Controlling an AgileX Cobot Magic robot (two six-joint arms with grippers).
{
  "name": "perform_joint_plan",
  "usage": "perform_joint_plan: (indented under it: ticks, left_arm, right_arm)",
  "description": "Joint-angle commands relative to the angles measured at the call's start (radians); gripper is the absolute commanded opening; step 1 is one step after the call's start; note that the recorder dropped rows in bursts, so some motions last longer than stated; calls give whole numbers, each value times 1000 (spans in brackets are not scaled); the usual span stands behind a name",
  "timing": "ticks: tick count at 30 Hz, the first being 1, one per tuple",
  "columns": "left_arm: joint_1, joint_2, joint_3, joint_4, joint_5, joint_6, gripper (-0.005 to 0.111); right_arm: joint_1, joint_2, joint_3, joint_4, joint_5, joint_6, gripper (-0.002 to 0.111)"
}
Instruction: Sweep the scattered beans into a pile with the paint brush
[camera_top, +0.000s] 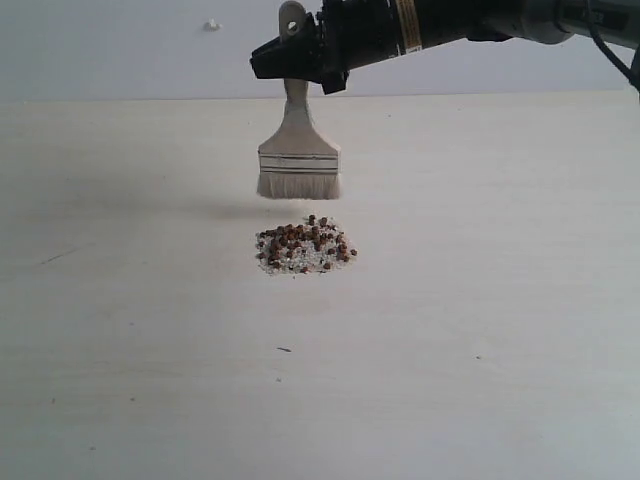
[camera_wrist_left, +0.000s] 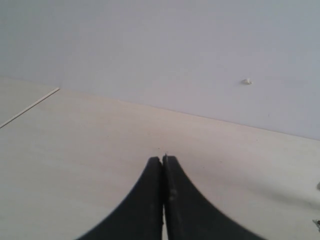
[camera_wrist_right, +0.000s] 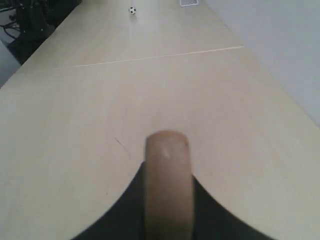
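The beans (camera_top: 305, 246) lie in one small heap of reddish-brown dots mixed with white crumbs, at the middle of the pale table. Above and just behind the heap hangs the paint brush (camera_top: 298, 150), bristles down and clear of the table. My right gripper (camera_top: 290, 60) reaches in from the upper right and is shut on the brush's wooden handle (camera_wrist_right: 168, 185), whose end sticks out between the dark fingers in the right wrist view. My left gripper (camera_wrist_left: 162, 159) is shut with nothing in it, over bare table; it does not show in the exterior view.
The table (camera_top: 480, 300) is pale wood with a few small dark marks (camera_top: 285, 349). A grey wall (camera_top: 120, 50) rises behind it. In the right wrist view a small ball (camera_wrist_right: 132, 10) lies far along the table.
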Motion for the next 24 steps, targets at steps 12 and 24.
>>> perform_joint_plan:
  ticks: [12, 24]
  left_arm:
    - [4, -7, 3, -9, -6, 6, 0]
    - [4, -7, 3, -9, -6, 6, 0]
  right_arm:
    - [-73, -265, 266, 13, 113, 166, 0]
    - [-75, -570, 782, 250, 672, -7, 0]
